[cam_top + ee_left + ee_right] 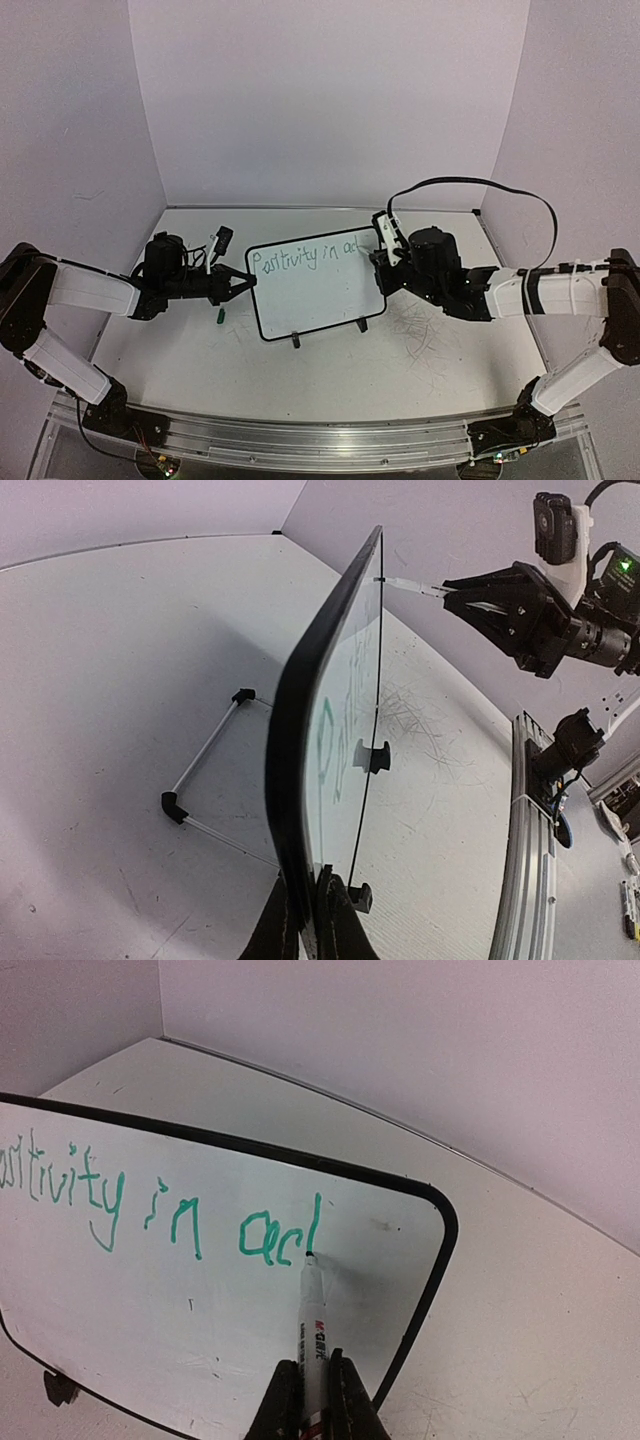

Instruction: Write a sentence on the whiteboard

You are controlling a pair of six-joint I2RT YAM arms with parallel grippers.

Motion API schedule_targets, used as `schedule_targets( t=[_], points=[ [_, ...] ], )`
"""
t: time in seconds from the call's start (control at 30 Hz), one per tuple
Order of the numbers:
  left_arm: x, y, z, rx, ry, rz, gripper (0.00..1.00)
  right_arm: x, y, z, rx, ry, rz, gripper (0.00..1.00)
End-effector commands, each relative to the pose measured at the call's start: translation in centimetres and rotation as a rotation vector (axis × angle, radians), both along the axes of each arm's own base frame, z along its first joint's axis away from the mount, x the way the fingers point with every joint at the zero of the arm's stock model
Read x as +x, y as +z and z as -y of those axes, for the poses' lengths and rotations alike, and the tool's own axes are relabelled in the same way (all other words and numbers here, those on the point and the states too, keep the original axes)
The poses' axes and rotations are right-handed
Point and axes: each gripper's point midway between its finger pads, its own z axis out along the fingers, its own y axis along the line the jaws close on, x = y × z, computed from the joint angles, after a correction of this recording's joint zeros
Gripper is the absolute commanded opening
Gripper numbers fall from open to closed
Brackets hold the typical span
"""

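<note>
The whiteboard (pixel 310 288) stands tilted on its wire stand mid-table; it also shows edge-on in the left wrist view (pixel 300 780) and face-on in the right wrist view (pixel 200 1290). The sentence (pixel 305 255) in green reads "Positivity in acl" in the right wrist view (pixel 180 1222). My left gripper (pixel 238 283) is shut on the board's left edge (pixel 312 920). My right gripper (pixel 380 258) is shut on a white marker (pixel 312 1330), whose tip touches the board at the foot of the last stroke.
A green marker cap (pixel 221 316) lies on the table below the left gripper. Faint grey scribble marks (pixel 425 335) cover the tabletop right of the board. The wire stand (pixel 205 770) reaches behind the board. Walls close the back and sides.
</note>
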Motion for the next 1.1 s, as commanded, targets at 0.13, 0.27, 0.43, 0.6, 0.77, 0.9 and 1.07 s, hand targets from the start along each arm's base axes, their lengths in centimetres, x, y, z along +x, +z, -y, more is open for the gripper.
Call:
schedule_targets(
  t=[0.13, 0.27, 0.43, 0.6, 0.77, 0.9, 1.07],
  points=[
    [1.2, 0.6, -0.3, 0.035, 0.043, 0.08, 0.0, -0.6, -0.5, 0.6, 0.006, -0.009, -0.027, 0.0],
    [1.2, 0.5, -0.3, 0.037, 0.042, 0.078, 0.0, -0.6, -0.4, 0.6, 0.007, -0.009, -0.026, 0.0],
    [1.3, 0.4, -0.3, 0.041, 0.044, 0.076, 0.0, -0.7, -0.2, 0.6, 0.011, -0.008, -0.023, 0.0],
    [1.2, 0.3, -0.3, 0.043, 0.044, 0.074, 0.0, -1.2, 2.0, 0.5, 0.061, 0.021, 0.009, 0.0],
    [1.3, 0.3, -0.3, 0.043, 0.044, 0.076, 0.0, -1.1, 4.1, -0.1, 0.102, 0.044, 0.049, 0.0],
    [1.3, 0.5, -0.3, 0.042, 0.046, 0.079, 0.0, -0.4, 3.8, -0.8, 0.08, 0.043, 0.05, 0.0],
    [1.2, 0.4, -0.4, 0.045, 0.049, 0.08, 0.0, 0.1, 4.0, -1.1, 0.082, 0.041, 0.059, 0.0]
  ],
)
